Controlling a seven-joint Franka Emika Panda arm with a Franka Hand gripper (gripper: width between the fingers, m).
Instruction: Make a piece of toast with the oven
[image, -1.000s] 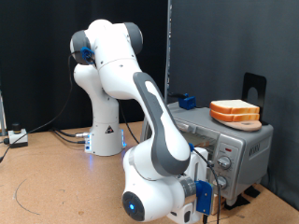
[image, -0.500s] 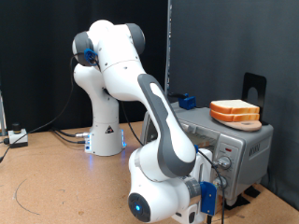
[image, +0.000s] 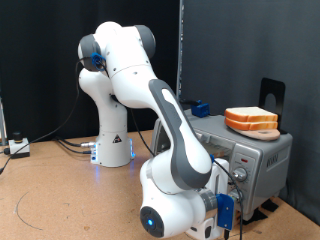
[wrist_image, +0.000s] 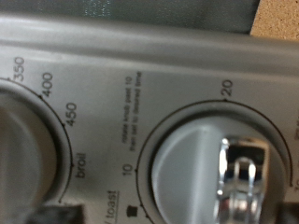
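- Silver oven (image: 245, 155) sits at the exterior view's right, bread (image: 251, 120) stacked on top.
- Claw (image: 232, 178) is at the timer knob (wrist_image: 220, 173); it is mostly open; whether it is closing is unclear.
- Turning wants a centred, square grip.

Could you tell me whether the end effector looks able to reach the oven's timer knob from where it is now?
Probably yes. The end effector sits right at the oven front panel, and the wrist view shows the timer knob close ahead, with nothing in between.
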